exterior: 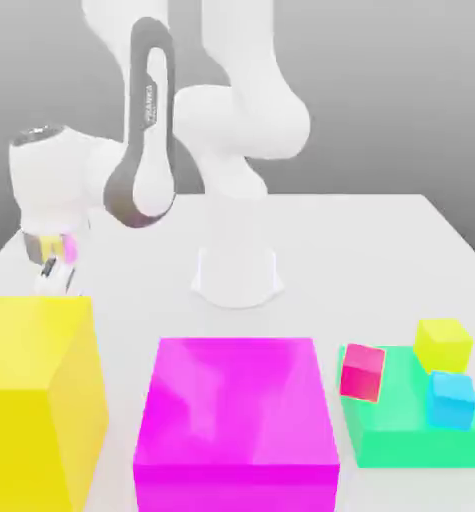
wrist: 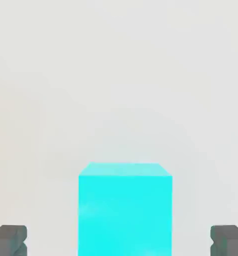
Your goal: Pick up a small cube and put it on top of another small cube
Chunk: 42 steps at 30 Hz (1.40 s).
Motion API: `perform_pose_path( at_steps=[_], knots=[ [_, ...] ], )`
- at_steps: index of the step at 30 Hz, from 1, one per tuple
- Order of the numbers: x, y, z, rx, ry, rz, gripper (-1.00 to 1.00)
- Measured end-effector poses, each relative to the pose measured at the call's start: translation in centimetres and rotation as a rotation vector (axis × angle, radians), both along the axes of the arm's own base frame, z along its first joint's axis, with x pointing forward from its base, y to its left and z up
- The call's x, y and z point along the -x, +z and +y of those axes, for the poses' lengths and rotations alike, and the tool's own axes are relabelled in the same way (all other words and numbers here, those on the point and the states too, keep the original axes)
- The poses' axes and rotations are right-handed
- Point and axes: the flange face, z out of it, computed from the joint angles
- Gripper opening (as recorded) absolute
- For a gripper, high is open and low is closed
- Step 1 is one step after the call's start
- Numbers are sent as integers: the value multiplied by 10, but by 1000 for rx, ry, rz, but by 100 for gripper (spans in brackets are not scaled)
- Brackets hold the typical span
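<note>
Tool (wrist: 119, 241) open; cyan cube (wrist: 125, 215) between fingertips (wrist: 13, 239), apart from both.

- Looking smooth, plastic-like on the white arm (exterior: 243, 120)
- Shining glossily on the magenta block (exterior: 236, 400)
- Appearing smooth on the hand view's cyan cube (wrist: 125, 215)
- Looking matt on the dark fingers (wrist: 10, 240)

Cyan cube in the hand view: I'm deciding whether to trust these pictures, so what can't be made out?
- Cyan cube, hand view: its lower part, cut off by the picture's edge.
- Yellow block, exterior view: its full width, cut off by the edge.
</note>
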Motion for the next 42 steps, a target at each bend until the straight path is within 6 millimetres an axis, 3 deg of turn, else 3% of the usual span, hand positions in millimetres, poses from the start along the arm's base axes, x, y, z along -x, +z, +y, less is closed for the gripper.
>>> perform_pose_path(
  at_steps=[4, 5, 11, 13, 21, 23, 27, 30, 32, 36, 39, 42],
  knots=[
    [3, -30, 1, 1, -1, 3, 0],
    [4, -36, 2, 0, -1, 4, -100],
    [4, -39, 2, 0, -1, 3, -100],
    [2, -31, 1, 0, -2, 2, -100],
    [4, 24, -1, -3, -12, 1, -100],
    [-1, 42, -18, 8, -98, -29, -100],
    [-21, 103, -66, 39, -342, -161, -100],
    [-55, 159, -79, 31, -469, -281, -100],
    [-99, 174, -55, 1, -429, -292, -100],
    [-183, 179, 36, -55, -259, -242, -100],
    [-222, 180, 108, -81, -144, -200, -100],
    [-246, 182, 183, -99, -34, -160, -100]
  ],
)
